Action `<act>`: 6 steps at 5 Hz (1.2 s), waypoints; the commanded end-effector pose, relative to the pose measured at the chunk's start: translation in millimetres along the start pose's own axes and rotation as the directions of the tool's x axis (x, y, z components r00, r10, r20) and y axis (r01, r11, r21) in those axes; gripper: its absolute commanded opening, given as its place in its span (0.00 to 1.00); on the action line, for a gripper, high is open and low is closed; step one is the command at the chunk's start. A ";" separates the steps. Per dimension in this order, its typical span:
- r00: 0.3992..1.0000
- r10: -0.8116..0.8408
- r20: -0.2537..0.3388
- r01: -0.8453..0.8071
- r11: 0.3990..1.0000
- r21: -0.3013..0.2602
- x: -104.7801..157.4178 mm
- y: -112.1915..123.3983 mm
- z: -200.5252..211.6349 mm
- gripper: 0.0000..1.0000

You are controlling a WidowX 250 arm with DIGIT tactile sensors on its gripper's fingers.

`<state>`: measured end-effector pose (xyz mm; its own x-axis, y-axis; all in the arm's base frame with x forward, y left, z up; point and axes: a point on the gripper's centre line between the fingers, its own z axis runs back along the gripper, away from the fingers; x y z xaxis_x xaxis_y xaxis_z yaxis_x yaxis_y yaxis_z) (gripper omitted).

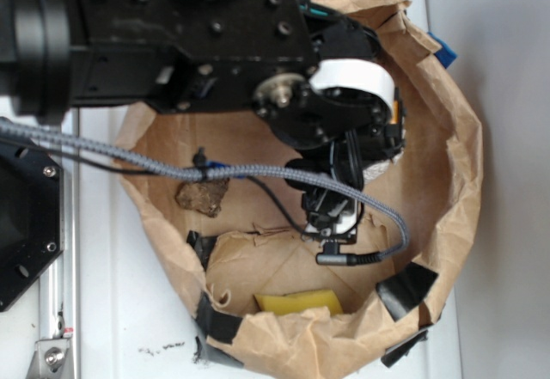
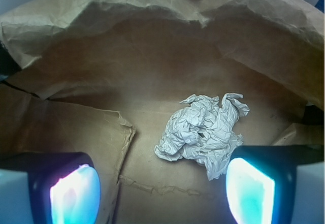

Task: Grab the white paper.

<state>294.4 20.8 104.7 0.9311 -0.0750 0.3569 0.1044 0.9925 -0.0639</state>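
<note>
White paper (image 2: 203,135): crumpled, on the brown paper bag (image 2: 152,56) floor.
Gripper (image 2: 162,191): fingers (image 2: 75,196) spread wide, holding nothing.
Contact: right finger not touching the wad's edge.

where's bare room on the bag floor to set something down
Bare brown floor lies left of the white paper, between it and the folded flap, and behind it toward the bag wall. It is crowded at the right, where the paper lies below the open claw.

White paper (image 1: 375,171) mostly behind arm (image 1: 198,35)
</note>
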 end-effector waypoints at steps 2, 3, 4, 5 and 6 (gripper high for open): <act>0.999 0.004 0.033 -0.004 1.000 -0.008 12.0 17.1 -36.1 1.00; 1.000 -0.002 0.019 0.001 1.000 0.014 12.9 17.2 -43.5 1.00; 1.000 0.002 0.002 -0.002 0.998 0.056 11.5 20.0 -49.6 1.00; 1.000 0.009 -0.016 -0.007 0.995 0.095 9.0 26.4 -58.2 1.00; 0.999 0.036 -0.025 -0.033 0.996 0.082 9.5 30.6 -61.7 0.00</act>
<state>316.8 45.7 31.7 0.9599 -0.0320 0.2785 0.0367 0.9993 -0.0116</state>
